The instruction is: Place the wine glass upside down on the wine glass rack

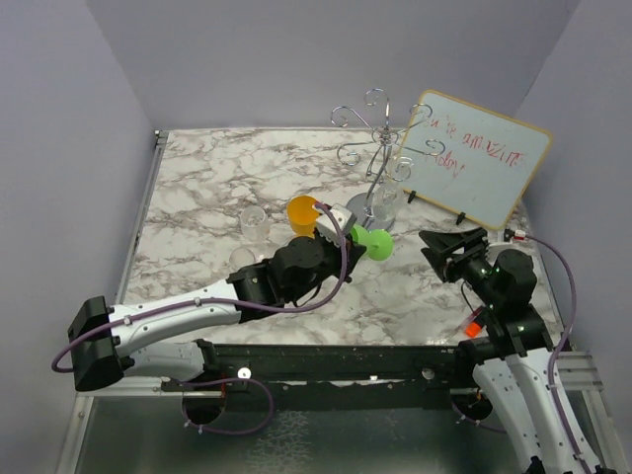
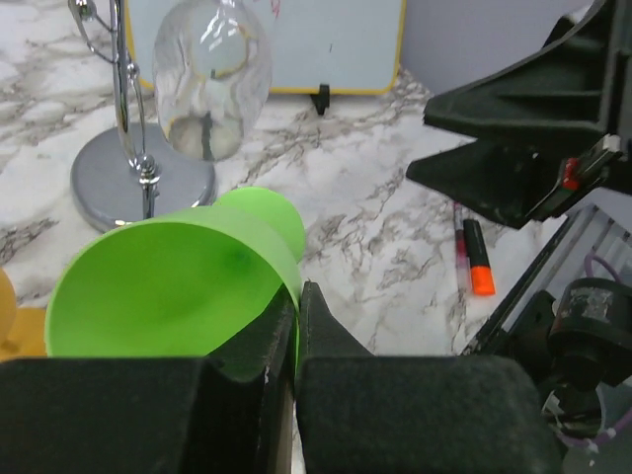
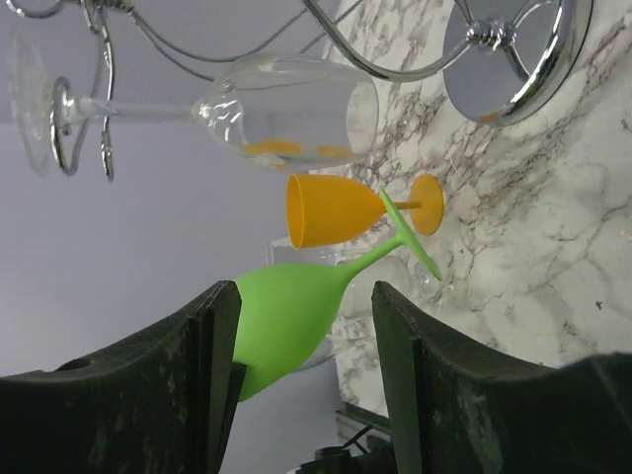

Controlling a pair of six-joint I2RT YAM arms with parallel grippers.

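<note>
- My left pincer (image 2: 296, 301) is clamped tight on one thing, the rim of the green wine glass (image 2: 168, 286): one finger sits inside the bowl, the other outside, and the wall is nipped between them
- That glass is tilted, with its mouth toward my left wrist and its bowl higher than its foot, so it is not upside down. It is off the wine glass rack (image 1: 375, 148), just in front of the rack's round base. I cannot tell whether its foot touches the marble
- My right pincer (image 3: 306, 296) stands spread with nothing between its fingers. It is well apart on the right and aimed toward the green glass
- There are two coloured glasses: the green one I hold and one orange wine glass (image 1: 301, 210), which stands upright just beside my left pincer
- There is one rack, of chrome, with a thin post and several curled arms that I cannot count surely. One clear wine glass (image 3: 286, 109) hangs from it upside down by its foot
- Three more small clear glasses (image 1: 254, 219) stand to the left on the marble table (image 1: 197, 178), too faint to tell their shape
- One white board (image 1: 474, 158) with red writing stands propped behind the rack, to its right
- Two markers (image 2: 481, 272) lie side by side on the marble near my right arm, one with an orange end
</note>
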